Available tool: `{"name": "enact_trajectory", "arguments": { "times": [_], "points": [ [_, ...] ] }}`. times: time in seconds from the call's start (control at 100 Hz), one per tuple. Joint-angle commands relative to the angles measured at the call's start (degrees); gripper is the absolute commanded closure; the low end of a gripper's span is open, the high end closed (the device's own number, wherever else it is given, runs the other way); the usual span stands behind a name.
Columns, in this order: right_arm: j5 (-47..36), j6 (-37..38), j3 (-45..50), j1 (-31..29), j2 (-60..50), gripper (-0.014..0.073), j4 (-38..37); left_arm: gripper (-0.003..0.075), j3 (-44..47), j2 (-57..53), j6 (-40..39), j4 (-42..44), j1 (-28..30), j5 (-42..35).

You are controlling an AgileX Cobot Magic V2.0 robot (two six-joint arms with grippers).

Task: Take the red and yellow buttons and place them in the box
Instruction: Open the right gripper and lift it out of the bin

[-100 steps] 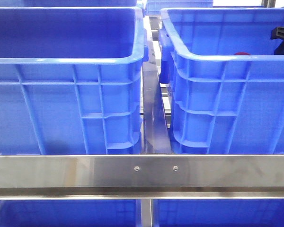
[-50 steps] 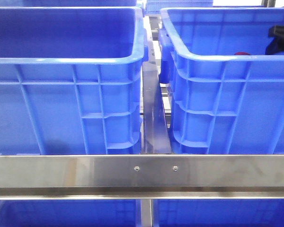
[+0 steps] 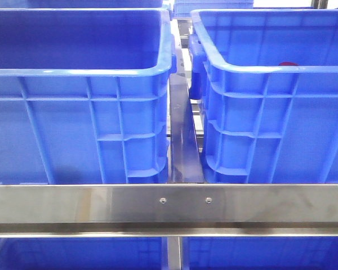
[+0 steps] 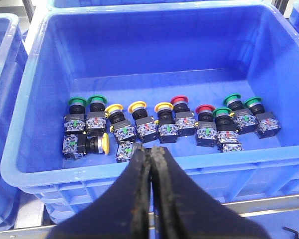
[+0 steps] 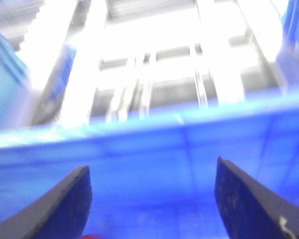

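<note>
In the left wrist view a blue crate (image 4: 35, 94) holds several push buttons in a row. Yellow-capped ones (image 4: 137, 106) stand left of the middle and one yellow one (image 4: 104, 142) lies on its side. Two red-capped ones (image 4: 180, 100) stand right of the middle. My left gripper (image 4: 151, 149) is shut and empty, above the crate's near rim. My right gripper (image 5: 152, 172) is open inside a blue crate; the view is blurred and a red speck (image 5: 92, 236) shows below it. In the front view a red cap (image 3: 288, 64) peeks over the right crate's (image 3: 270, 112) rim. Neither gripper shows there.
Green-capped buttons (image 4: 77, 102) stand at both ends of the row. The left crate (image 3: 79, 112) stands beside the right one, with a narrow metal-railed gap (image 3: 183, 135) between them. A steel bar (image 3: 169, 202) runs across the front, with more blue crates below it.
The black right gripper at the right edge of the front view, over the right crate, shifted slightly left and then left that view.
</note>
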Motion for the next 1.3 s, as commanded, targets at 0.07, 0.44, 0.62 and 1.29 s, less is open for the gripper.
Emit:
{"name": "enact_trajectory", "arguments": {
  "times": [0.07, 0.44, 0.62, 1.29],
  "points": [
    [2.24, -0.36, 3.74, -0.23, -10.83, 0.0053, 1.39, 0.0739, -1.36, 0.51, -0.51, -0.18, 0.09, -4.53],
    [-3.89, -0.36, 20.39, -0.23, -35.06, 0.0054, 0.11, 0.0739, -1.36, 0.51, -0.51, -0.18, 0.09, -4.53],
    [-6.29, -0.36, 26.85, -0.23, -46.20, 0.0054, -1.32, 0.0739, -1.36, 0.51, -0.51, -0.18, 0.09, -4.53],
    [-0.85, -0.36, 35.00, 0.05, -61.28, 0.0251, 0.24, 0.0739, -1.36, 0.51, -0.51, -0.18, 0.09, -4.53]
  ]
}}
